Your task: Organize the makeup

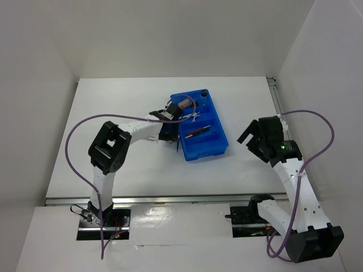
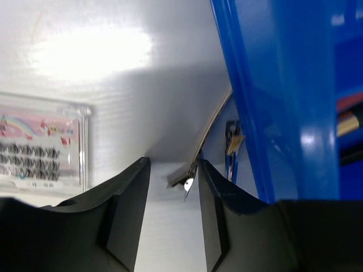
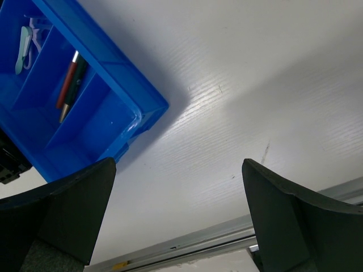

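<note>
blue tray (image 2: 266, 85) crowds our left gripper (image 2: 174, 164) — jaws apart astride a thin strip (image 2: 211, 129); we'd close squarely, low.

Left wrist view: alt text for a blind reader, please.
The black left gripper is open, with the end of a thin curved tan strip between its fingers, on the white table beside the blue plastic tray. A clear flat lash packet lies left.
</note>
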Tool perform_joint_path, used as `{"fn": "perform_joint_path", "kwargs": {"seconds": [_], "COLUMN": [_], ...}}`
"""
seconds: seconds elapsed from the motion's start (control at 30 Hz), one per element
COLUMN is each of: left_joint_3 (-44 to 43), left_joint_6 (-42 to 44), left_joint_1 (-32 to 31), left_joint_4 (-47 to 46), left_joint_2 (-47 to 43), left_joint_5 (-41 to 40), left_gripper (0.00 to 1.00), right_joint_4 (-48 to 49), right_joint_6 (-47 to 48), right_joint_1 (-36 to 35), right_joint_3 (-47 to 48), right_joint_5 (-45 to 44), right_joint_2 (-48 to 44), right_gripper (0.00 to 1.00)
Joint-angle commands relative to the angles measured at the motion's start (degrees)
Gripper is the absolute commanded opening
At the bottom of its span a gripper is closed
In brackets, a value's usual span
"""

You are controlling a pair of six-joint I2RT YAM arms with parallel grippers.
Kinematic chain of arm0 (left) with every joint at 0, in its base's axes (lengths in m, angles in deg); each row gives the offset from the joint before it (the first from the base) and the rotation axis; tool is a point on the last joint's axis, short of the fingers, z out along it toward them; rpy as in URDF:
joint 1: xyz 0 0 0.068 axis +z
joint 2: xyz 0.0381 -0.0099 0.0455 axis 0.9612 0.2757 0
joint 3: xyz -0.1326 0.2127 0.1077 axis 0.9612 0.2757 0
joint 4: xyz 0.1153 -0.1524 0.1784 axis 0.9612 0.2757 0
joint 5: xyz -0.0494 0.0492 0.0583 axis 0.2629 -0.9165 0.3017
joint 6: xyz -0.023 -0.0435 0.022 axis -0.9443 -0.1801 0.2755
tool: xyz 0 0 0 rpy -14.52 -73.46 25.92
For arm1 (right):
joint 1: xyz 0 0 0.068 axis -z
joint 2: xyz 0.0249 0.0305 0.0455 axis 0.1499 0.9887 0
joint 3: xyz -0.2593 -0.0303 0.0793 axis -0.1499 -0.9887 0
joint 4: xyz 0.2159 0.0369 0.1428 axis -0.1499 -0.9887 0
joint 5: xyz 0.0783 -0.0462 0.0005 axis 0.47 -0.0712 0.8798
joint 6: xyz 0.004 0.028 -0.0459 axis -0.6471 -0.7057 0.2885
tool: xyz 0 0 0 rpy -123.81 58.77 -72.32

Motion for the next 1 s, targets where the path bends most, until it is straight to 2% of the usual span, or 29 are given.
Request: {"fn": "perform_joint_path", "kwargs": {"seconds": [0.0,0.17,0.33,0.57,0.67,0.83,0.97], "left_joint_3": [-3.08,-1.77,-1.76,1.74,2.28,0.79,-7.72], "left_joint_6": [3.96,5.98,7.04,7.04,10.98,18.27,24.96], "left_joint_1": [-0.24,-0.24,-0.24,-0.76,-0.24,1.52,1.52], "left_joint_4": [0.42,-1.07,-1.08,2.18,6.12,9.21,11.75], "left_joint_2": [3.15,2.46,2.45,-3.25,-8.0,-16.7,-15.31], "left_joint_5": [-1.85,-1.85,-2.38,-4.58,0.59,6.22,9.74], "left_gripper": [0.52,0.46,0.27,0.1,0.0,0.0,0.0], "right_joint_4": [1.56,1.56,2.09,2.09,2.61,2.61,3.67], "right_joint_6": [0.41,0.41,0.41,0.41,0.41,0.41,0.41], "right_joint_1": [0.37,0.37,0.37,0.37,0.37,0.37,0.37], "right_joint_3": [1.17,1.17,1.17,1.17,1.17,0.64,0.12], "right_joint_5": [0.36,0.36,0.36,0.36,0.36,0.36,0.36], "right_joint_2": [0.45,0.46,0.46,0.46,0.46,0.46,0.99], "right_gripper": [1.0,1.0,1.0,1.0,1.0,1.0,1.0]}}
